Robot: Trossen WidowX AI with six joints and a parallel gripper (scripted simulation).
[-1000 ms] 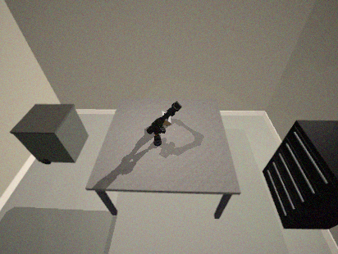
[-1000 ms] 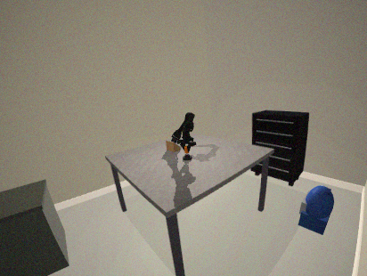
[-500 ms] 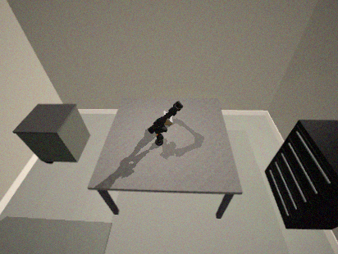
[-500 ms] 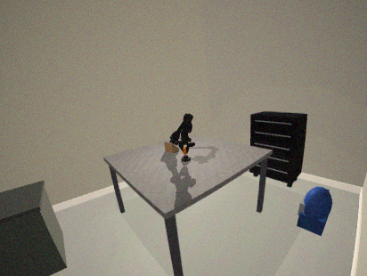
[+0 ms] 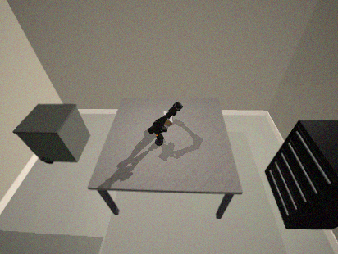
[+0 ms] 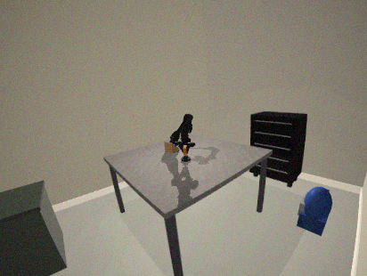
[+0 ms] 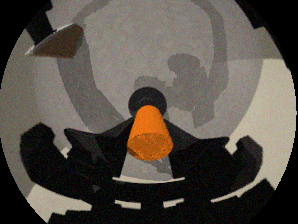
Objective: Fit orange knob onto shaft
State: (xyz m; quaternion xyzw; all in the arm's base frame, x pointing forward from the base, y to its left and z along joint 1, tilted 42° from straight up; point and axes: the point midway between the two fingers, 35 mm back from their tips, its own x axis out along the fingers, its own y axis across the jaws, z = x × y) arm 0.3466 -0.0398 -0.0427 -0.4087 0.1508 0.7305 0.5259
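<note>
The orange knob (image 7: 149, 135) (image 6: 184, 150) is held between the fingertips of my gripper (image 7: 148, 120) (image 6: 185, 146), which is shut on its sides. The round dark pedestal (image 7: 147, 94) (image 6: 185, 158) (image 5: 159, 142) stands on the table. In the exterior view the knob appears directly above the pedestal, very close to it; I cannot tell whether they touch. In the wrist view the knob overlaps the pedestal's near edge. The silver shaft, its flat side and the knob's hole are hidden.
A brown wedge-like object (image 6: 169, 147) (image 7: 64, 43) (image 5: 168, 122) stands on the grey table (image 5: 197, 172) (image 6: 134, 169), near the arm (image 6: 187, 122). Off the table are a black drawer cabinet (image 6: 277, 142), a dark box (image 5: 49, 135) and a blue chair (image 6: 318, 205).
</note>
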